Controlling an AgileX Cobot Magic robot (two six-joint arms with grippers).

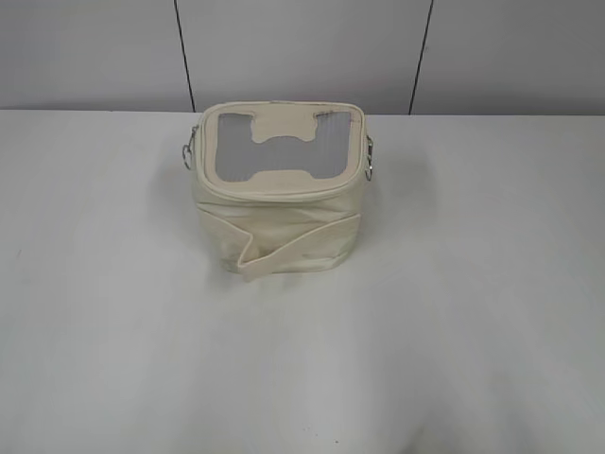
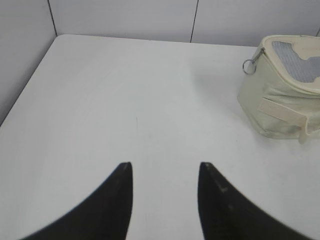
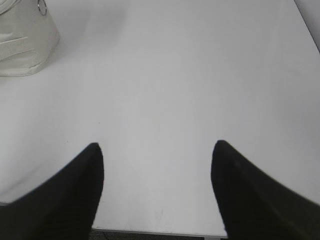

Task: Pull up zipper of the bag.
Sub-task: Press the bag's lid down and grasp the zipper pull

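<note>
The bag point(image 1: 279, 194) stands alone on the table point(image 1: 473, 331); two ring pulls point(image 1: 187, 151) show; both grippers' jaws released, empty.

No legible text or labels anywhere.

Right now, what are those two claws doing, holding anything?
Left gripper: open, holding nothing.
Right gripper: open, holding nothing.

Only the bag point(image 1: 280, 189) stands on the white table point(image 1: 473, 331); bare surface surrounds it.
</note>
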